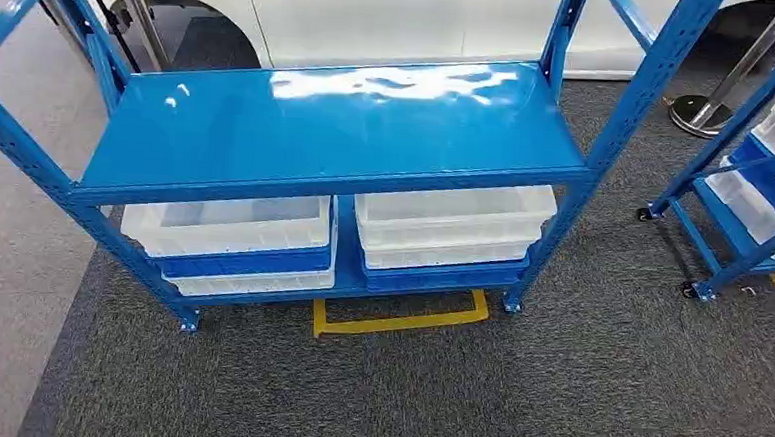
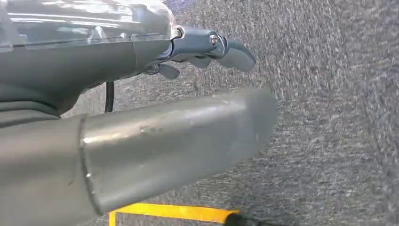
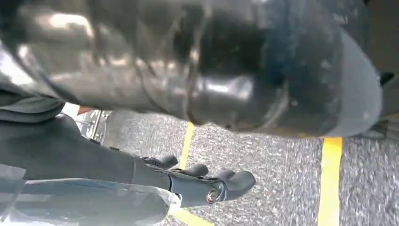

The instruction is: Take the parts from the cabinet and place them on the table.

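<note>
The blue cabinet (image 1: 338, 126) stands ahead of me in the head view, its glossy top shelf bare. On the shelf below sit two see-through white bins, one on the left (image 1: 233, 225) and one on the right (image 1: 454, 217), each stacked on another bin; I cannot tell what is inside them. My left hand (image 2: 155, 108) hangs over grey carpet with its fingers (image 2: 211, 44) stretched out and nothing in it. My right hand (image 3: 155, 181) also hangs above the carpet, its fingers (image 3: 226, 181) apart and holding nothing.
A second blue rack (image 1: 756, 188) with white bins stands on wheels at the right. A yellow tape mark (image 1: 398, 324) lies on the carpet under the cabinet's front. Behind it are a white car body (image 1: 394, 19) and a metal post base (image 1: 704, 115).
</note>
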`<control>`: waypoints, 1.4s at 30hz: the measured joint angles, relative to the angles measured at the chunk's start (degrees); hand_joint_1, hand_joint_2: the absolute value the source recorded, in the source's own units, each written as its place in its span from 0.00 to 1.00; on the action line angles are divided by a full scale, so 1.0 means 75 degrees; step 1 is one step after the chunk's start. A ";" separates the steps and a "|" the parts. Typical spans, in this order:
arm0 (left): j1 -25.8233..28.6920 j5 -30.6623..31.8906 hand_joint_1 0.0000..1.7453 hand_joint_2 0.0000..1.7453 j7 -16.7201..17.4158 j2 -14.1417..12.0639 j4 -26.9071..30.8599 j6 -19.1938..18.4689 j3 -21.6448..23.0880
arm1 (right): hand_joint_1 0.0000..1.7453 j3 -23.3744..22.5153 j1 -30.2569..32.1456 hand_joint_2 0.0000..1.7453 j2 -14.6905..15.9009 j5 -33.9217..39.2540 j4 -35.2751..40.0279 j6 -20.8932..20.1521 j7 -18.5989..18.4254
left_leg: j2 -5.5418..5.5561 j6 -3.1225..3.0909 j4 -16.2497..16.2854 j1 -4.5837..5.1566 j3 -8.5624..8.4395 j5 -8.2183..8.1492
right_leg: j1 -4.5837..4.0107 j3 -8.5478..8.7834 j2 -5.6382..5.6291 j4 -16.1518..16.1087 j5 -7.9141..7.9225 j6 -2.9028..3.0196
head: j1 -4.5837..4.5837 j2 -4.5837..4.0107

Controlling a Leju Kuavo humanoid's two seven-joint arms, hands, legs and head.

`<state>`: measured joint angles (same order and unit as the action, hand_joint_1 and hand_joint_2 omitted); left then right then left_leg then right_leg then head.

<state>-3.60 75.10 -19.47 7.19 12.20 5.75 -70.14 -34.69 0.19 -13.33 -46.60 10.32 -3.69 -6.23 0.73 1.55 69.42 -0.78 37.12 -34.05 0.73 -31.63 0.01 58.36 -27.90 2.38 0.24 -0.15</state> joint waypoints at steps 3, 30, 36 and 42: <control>0.0019 -0.0003 0.00 0.00 0.0000 0.0003 0.0000 0.0000 0.0000 | 0.00 -0.0018 0.0009 0.00 0.0000 0.0000 0.0000 0.0108 0.0020 | -0.0051 0.0086 0.0716 -0.0040 0.0338 -0.0060 | 0.0002 -0.0002 0.0115 0.0032 -0.0032 -0.0013 | 0.0000 0.0000; -0.0002 -0.0192 0.00 0.00 0.0251 -0.0113 0.0003 -0.0108 -0.0192 | 0.00 -0.0300 0.0047 0.00 0.0032 -0.0125 -0.0003 0.0251 0.0087 | -0.0045 -0.0026 -0.0337 -0.0003 -0.0824 -0.0069 | -0.0031 -0.0085 0.0051 0.0089 0.0043 0.0004 | 0.0009 0.0000; 0.0026 -0.0216 0.00 0.00 0.0227 -0.0154 0.0003 -0.0091 -0.0213 | 0.00 -0.0315 0.0040 0.00 0.0032 -0.0169 -0.0003 0.0251 0.0090 | -0.0066 -0.0013 -0.0836 -0.0005 -0.0434 0.0852 | -0.0037 0.0262 0.0045 0.0095 -0.0230 -0.0018 | 0.0003 0.0000; 0.0049 -0.0219 0.00 0.00 0.0219 -0.0189 0.0003 -0.0082 -0.0236 | 0.00 -0.0323 0.0007 0.00 0.0032 -0.0195 0.0000 0.0254 0.0099 | -0.0098 -0.0302 -0.1489 0.0043 -0.0560 0.1013 | -0.0093 0.0293 0.0061 0.0076 -0.0346 -0.0272 | 0.0006 0.0000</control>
<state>-3.23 73.46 -17.84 5.77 12.22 5.14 -71.91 -37.11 0.24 -13.09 -48.06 10.32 -1.79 -5.49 -0.01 -0.72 58.26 -0.45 32.92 -26.45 0.03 -29.43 0.47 58.93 -30.50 0.34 0.28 -0.15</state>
